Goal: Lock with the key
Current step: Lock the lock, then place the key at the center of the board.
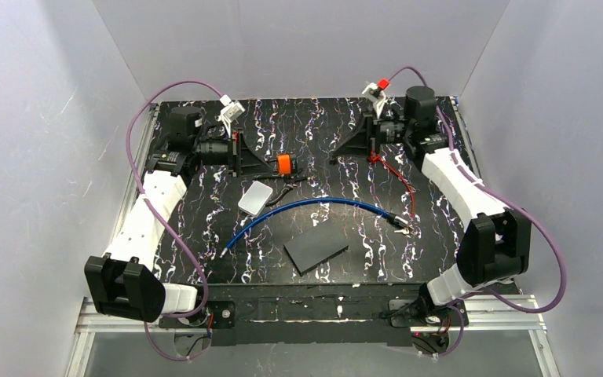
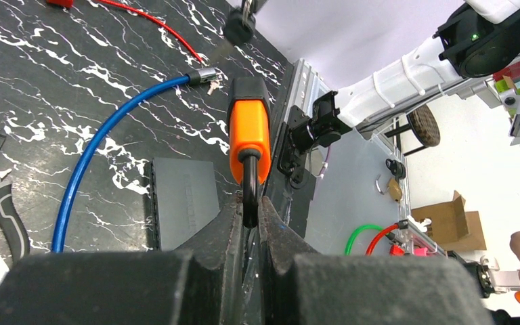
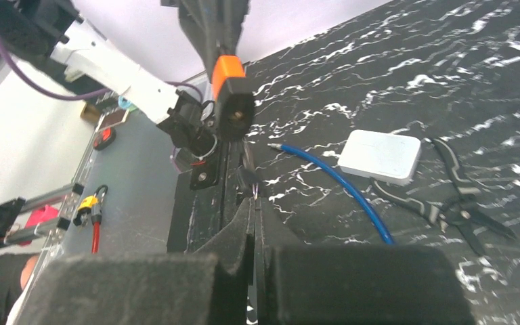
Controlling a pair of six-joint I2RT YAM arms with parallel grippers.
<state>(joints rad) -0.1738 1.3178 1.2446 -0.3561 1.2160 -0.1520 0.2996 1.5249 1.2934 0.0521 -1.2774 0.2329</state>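
Blue and slack, the lock [image 1: 326, 201] lies in a shallow arc on the black marbled table [image 1: 322, 126], between a white box [image 1: 255, 198] and a dark flat slab [image 1: 316, 247]. One metal end lies near a red cable [image 1: 396, 181], and neither gripper touches it. As far as these views show, nothing has been fastened, though a key sits in its end piece, so the locking itself is yet to do. Both arms are occupied above the far half of the table. The left gripper [image 2: 249, 210] is clamped on the dark shackle of an orange padlock [image 2: 249, 135], holding it clear of the surface with its body pointing toward the other arm. The right gripper [image 3: 252, 203] faces it from just beside, its fingers pressed together on what looks like a small key [image 3: 250, 183]; the item is too small to be sure of. The padlock's underside, with its round opening, is turned toward that tip, and a small gap separates the two. Each arm reaches forward from its base and bends inward at the wrist, so the two grippers meet nose to nose. Judging by this, the work is early: an insertion is being lined up, and the cable waits.
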